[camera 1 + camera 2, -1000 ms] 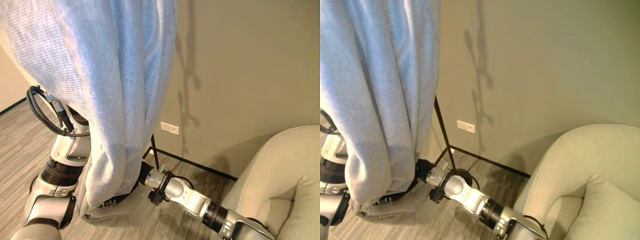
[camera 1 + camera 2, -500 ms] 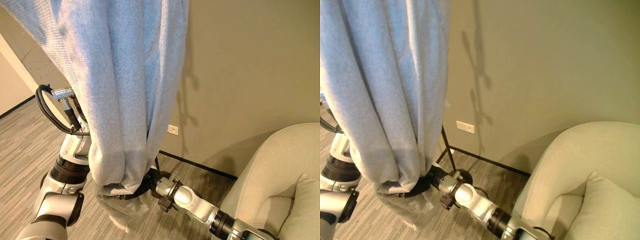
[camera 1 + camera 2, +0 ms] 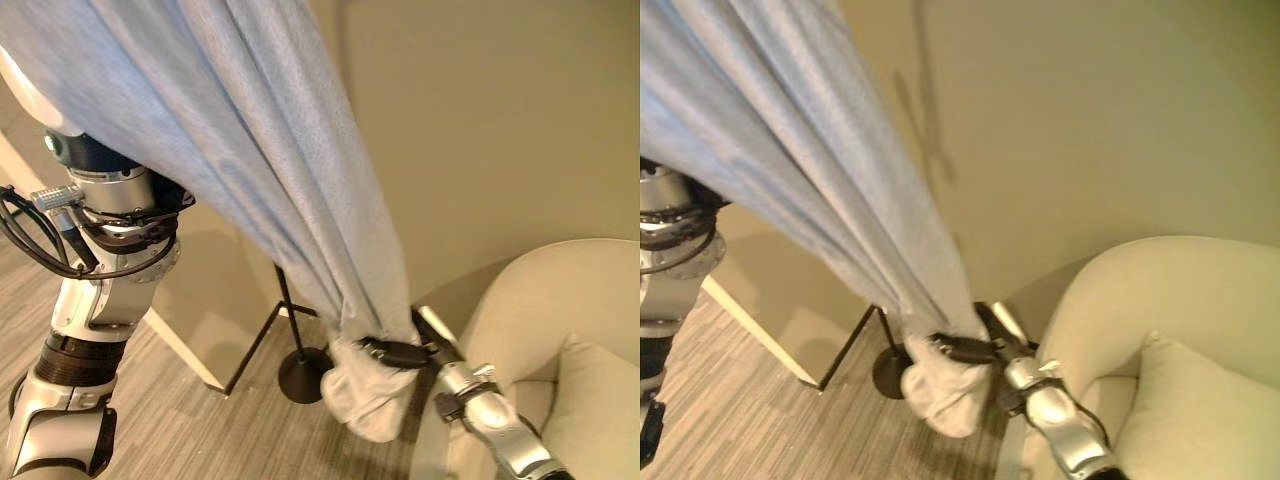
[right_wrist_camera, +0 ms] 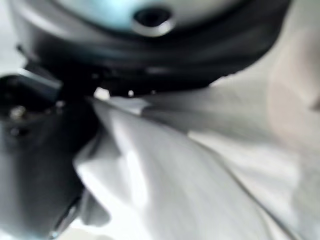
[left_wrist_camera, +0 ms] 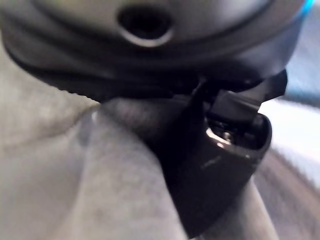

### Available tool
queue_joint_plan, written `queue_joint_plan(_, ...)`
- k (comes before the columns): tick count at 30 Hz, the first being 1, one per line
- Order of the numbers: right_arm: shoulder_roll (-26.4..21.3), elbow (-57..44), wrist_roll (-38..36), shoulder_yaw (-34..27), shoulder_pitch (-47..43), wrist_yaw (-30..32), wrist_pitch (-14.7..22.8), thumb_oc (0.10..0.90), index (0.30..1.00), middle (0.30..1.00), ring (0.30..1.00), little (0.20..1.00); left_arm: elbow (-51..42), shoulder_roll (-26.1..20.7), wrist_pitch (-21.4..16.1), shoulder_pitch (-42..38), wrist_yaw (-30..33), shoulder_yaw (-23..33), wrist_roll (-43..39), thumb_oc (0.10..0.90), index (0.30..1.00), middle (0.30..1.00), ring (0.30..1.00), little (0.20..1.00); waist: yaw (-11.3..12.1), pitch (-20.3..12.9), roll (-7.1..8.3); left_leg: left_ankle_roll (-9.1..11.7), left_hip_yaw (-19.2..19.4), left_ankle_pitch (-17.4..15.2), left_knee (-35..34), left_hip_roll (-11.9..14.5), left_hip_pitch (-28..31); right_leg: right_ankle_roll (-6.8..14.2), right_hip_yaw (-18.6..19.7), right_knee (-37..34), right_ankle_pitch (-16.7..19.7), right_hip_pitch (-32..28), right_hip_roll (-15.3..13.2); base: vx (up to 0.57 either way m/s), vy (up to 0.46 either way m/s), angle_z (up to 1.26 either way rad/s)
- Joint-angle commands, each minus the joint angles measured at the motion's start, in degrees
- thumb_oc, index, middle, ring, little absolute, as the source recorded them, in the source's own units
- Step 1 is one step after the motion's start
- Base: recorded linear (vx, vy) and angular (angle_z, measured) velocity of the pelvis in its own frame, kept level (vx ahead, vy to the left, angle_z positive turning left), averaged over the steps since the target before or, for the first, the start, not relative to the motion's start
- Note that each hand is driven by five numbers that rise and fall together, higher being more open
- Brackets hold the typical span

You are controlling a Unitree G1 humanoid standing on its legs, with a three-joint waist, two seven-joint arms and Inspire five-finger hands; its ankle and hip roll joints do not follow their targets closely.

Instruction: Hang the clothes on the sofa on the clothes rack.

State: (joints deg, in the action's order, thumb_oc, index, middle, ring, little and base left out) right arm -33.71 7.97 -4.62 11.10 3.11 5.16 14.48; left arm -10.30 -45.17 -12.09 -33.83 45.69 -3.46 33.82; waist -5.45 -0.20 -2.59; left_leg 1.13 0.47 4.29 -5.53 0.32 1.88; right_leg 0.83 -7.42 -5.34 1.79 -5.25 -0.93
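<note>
Both eye views look down from the robot's head, set slightly apart, and share the same scene: the hanging light-blue garment [image 3: 250, 170], the rack's round base [image 3: 303, 376] on the floor, and the pale sofa [image 3: 1160, 300] by the wall. Each wrist view sits very close (almost against the cloth), looking along its own hand, the left hand [image 5: 220, 170] and the right hand [image 4: 35, 165].

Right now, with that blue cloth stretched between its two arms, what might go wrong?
The right hand grips only the bunched lower end of the light blue garment, so the cloth might slip out. The garment hangs in front of the rack's black round base and thin leg; it could snag there. The left hand presses into cloth, so its hold is hard to judge.
</note>
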Motion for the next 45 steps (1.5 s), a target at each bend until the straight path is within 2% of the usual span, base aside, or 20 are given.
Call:
queue_joint_plan(1,-0.6,-5.7,10.0,-2.6,-4.3,10.4,4.8,0.400,0.300,0.300,0.300,0.300,4.5,-2.6,3.3,-5.9,3.2,9.5,-2.7,0.400,0.300,0.300,0.300,0.300,0.8,-4.8,2.52,0.8,7.0,-9.0,0.5,0.6,7.0,5.4,2.5,0.3,-1.6,1.4,-2.0,-0.01,-0.009,-0.11)
queue_joint_plan(3,-1.7,-7.3,16.0,-6.3,-4.9,15.1,3.9,0.400,0.300,0.300,0.300,0.300,4.0,-2.5,3.2,-5.0,3.3,10.6,-2.1,0.400,0.300,0.300,0.300,0.300,0.7,-5.0,2.66,0.6,7.1,-9.2,0.5,0.6,7.0,5.4,2.9,0.3,-1.5,1.4,-1.8,0.00,-0.010,-0.09)
queue_joint_plan(4,-2.3,-9.0,21.1,-9.5,-6.3,19.5,2.9,0.400,0.300,0.300,0.300,0.300,3.7,-2.4,3.2,-4.3,3.5,11.2,-1.3,0.400,0.300,0.300,0.300,0.300,0.6,-5.3,2.77,0.5,7.2,-9.2,0.5,0.7,7.1,5.3,3.1,0.3,-1.6,1.4,-1.7,0.00,-0.010,-0.06)
queue_joint_plan(9,-3.0,-11.3,28.1,-12.6,-8.9,25.9,1.4,0.400,0.300,0.300,0.300,0.300,3.7,-1.8,3.1,-3.2,3.9,11.7,-0.4,0.400,0.300,0.300,0.300,0.300,0.8,-5.5,2.91,0.3,7.0,-9.3,0.5,0.8,7.1,5.2,3.2,0.4,-1.7,1.3,-1.5,0.00,-0.003,-0.01)
queue_joint_plan(10,-3.8,-13.7,32.1,-13.9,-11.6,28.8,0.4,0.400,0.300,0.300,0.300,0.300,4.0,-1.1,3.2,-2.4,4.3,11.7,0.4,0.400,0.300,0.300,0.300,0.300,1.0,-5.8,3.10,0.3,6.8,-9.4,0.5,0.9,7.1,5.1,3.1,0.4,-1.9,1.3,-1.4,0.00,0.000,0.00)
queue_joint_plan(13,-5.1,-14.2,34.1,-13.8,-14.2,29.6,0.0,0.400,0.300,0.300,0.300,0.300,4.9,-0.9,3.2,-1.7,4.5,11.7,0.5,0.400,0.300,0.300,0.300,0.300,1.2,-5.9,3.22,0.3,6.7,-9.4,0.5,1.0,7.2,4.9,3.0,0.4,-2.1,1.1,-1.3,0.00,0.000,0.00)
queue_joint_plan(16,-8.9,-13.6,36.6,-13.3,-19.5,29.8,-1.0,0.400,0.300,0.300,0.300,0.300,8.1,-1.3,3.3,0.2,4.3,12.0,0.3,0.400,0.300,0.300,0.300,0.300,1.8,-6.1,3.78,0.3,6.6,-9.5,0.5,1.2,7.3,4.7,3.0,0.3,-2.3,1.0,-1.1,0.00,-0.008,-0.01)
queue_joint_plan(22,-14.9,-7.6,35.1,-8.6,-30.9,29.2,-1.3,0.400,0.300,0.300,0.300,0.300,21.4,-4.3,3.9,3.5,3.8,12.4,-4.4,0.400,0.300,0.300,0.300,0.300,2.6,-6.5,4.63,0.9,6.6,-9.8,0.7,2.1,8.3,4.2,3.6,0.3,-3.0,0.5,-0.2,0.02,-0.038,-0.01)
queue_joint_plan(25,-18.3,-4.0,34.2,-3.8,-38.3,29.4,-1.2,0.400,0.300,0.300,0.300,0.300,28.2,-8.2,3.7,2.5,2.7,11.3,-6.7,0.400,0.300,0.300,0.300,0.300,3.7,-4.5,6.01,2.0,6.2,-10.5,10.7,3.2,4.4,3.1,4.8,0.5,-3.7,-0.2,0.6,-0.04,-0.110,-0.05)
queue_joint_plan(26,-20.0,-3.0,33.6,-2.1,-41.7,29.4,-1.3,0.400,0.300,0.300,0.300,0.300,29.8,-9.3,3.5,1.6,2.1,10.8,-8.4,0.400,0.300,0.300,0.300,0.300,4.2,-2.7,6.72,2.5,5.7,-10.4,17.9,3.7,0.8,2.4,5.2,0.6,-3.9,-1.0,0.8,-0.13,-0.141,-0.11)
queue_joint_plan(28,-23.1,-0.3,33.0,1.4,-47.9,30.0,-2.1,0.400,0.300,0.300,0.300,0.300,32.8,-10.9,3.0,-1.1,1.2,8.3,-9.8,0.400,0.300,0.300,0.300,0.300,5.1,-0.2,7.95,3.0,4.4,-6.7,28.4,4.2,-5.8,1.3,5.0,0.6,-3.5,-1.2,0.8,-0.14,-0.117,-0.04)
queue_joint_plan(29,-24.5,0.9,32.9,2.8,-50.1,30.0,-2.7,0.400,0.300,0.300,0.300,0.300,34.4,-11.1,3.0,-2.1,0.7,6.9,-10.8,0.400,0.300,0.300,0.300,0.300,5.1,0.4,8.18,2.6,4.3,-6.1,29.5,4.6,-8.4,1.2,4.4,0.4,-3.9,-1.6,0.9,-0.05,-0.035,0.21)
queue_joint_plan(31,-26.0,2.3,32.2,5.9,-54.3,29.5,-3.7,0.400,0.300,0.300,0.300,0.300,35.7,-11.2,2.9,-4.0,0.5,5.1,-11.7,0.400,0.300,0.300,0.300,0.300,5.3,0.6,8.33,1.8,5.1,-7.6,25.5,4.1,-11.4,1.7,4.0,0.4,-4.3,-1.6,0.5,0.13,0.097,0.38)
queue_joint_plan(32,-27.5,2.0,33.2,7.8,-56.0,29.2,-3.9,0.400,0.300,0.300,0.300,0.300,34.3,-11.2,2.6,-2.4,0.7,5.1,-12.3,0.400,0.300,0.300,0.300,0.300,7.1,1.3,8.05,2.0,4.2,-4.4,19.5,3.0,-14.5,2.1,4.7,0.4,-4.9,-2.6,0.8,0.17,0.139,0.30)
queue_joint_plan(34,-28.1,2.6,33.0,8.5,-57.6,29.1,-4.1,0.400,0.300,0.300,0.300,0.300,34.7,-11.5,2.8,-2.2,0.9,5.8,-12.8,0.400,0.300,0.300,0.300,0.300,7.6,1.2,7.55,2.6,3.5,-2.5,16.7,2.7,-14.8,2.0,5.4,0.5,-5.2,-2.7,0.9,0.13,0.096,0.06)
queue_joint_plan(35,-28.0,3.5,33.4,9.7,-58.5,29.0,-4.8,0.400,0.300,0.300,0.300,0.300,35.9,-12.3,2.6,-3.2,0.3,5.5,-12.8,0.400,0.300,0.300,0.300,0.300,7.4,0.5,7.04,2.5,3.5,-2.1,10.5,2.7,-12.2,2.0,6.1,0.5,-5.9,-3.1,1.4,0.19,0.112,-0.20)
queue_joint_plan(36,-28.0,4.9,33.5,10.1,-58.4,28.8,-5.2,0.400,0.300,0.300,0.300,0.300,36.8,-12.4,2.0,-3.6,-0.3,4.9,-13.5,0.400,0.300,0.300,0.300,0.300,7.0,-0.1,6.77,2.3,4.0,-1.6,8.3,2.6,-10.5,2.2,6.2,0.5,-6.5,-3.5,1.6,0.24,0.140,-0.30)
queue_joint_plan(40,-28.2,5.1,33.1,11.8,-59.5,28.1,-5.9,0.400,0.300,0.300,0.300,0.300,37.3,-11.6,2.0,-5.1,-0.6,3.0,-13.9,0.400,0.300,0.300,0.300,0.300,6.2,-2.6,6.66,1.7,5.5,-1.9,5.1,1.3,-6.2,2.9,5.8,1.7,-7.7,-4.7,-0.6,0.24,0.141,-0.17)
queue_joint_plan(45,-29.2,6.4,34.0,9.3,-57.2,28.7,-8.2,0.400,0.300,0.300,0.300,0.300,36.4,-10.8,2.6,-5.1,-0.6,4.4,-15.4,0.400,0.300,0.300,0.300,0.300,5.9,-4.1,5.98,0.4,7.5,-2.3,1.2,0.1,-1.9,4.3,6.4,3.8,-7.9,-4.6,-2.5,0.19,0.121,-0.20)
